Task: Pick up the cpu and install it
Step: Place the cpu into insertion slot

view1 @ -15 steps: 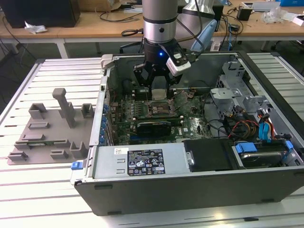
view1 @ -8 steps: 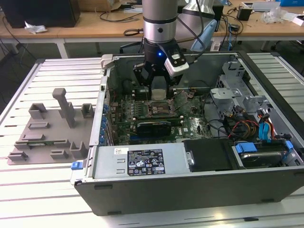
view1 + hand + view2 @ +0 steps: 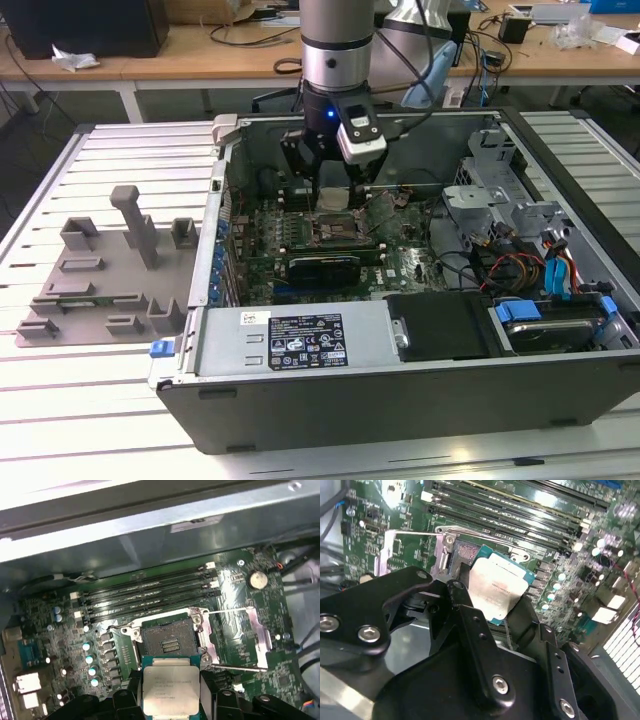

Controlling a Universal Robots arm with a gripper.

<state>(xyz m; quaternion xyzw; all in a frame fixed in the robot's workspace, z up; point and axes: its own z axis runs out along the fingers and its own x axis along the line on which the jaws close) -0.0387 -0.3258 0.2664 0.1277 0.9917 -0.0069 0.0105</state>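
The cpu (image 3: 170, 689) is a flat square chip with a silvery top and a pale green rim. My gripper (image 3: 170, 700) is shut on it, with a black finger (image 3: 131, 696) against each side. In the second wrist view the cpu (image 3: 496, 591) sits tilted between the fingers (image 3: 461, 600) of the gripper (image 3: 495, 611). It hangs just above the green motherboard, beside the open socket (image 3: 168, 639), not in it. The socket's metal frame (image 3: 256, 636) is flipped open to one side. In the exterior view the gripper (image 3: 332, 200) is inside the computer case (image 3: 400, 345), with the cpu (image 3: 333, 196) over the socket (image 3: 340, 230).
A row of memory slots (image 3: 150, 592) runs beside the socket, and the case wall (image 3: 150, 535) rises beyond them. On the exterior view's right are cables and a drive cage (image 3: 520, 250). A grey moulded tray (image 3: 105, 270) lies on the slatted table at that view's left.
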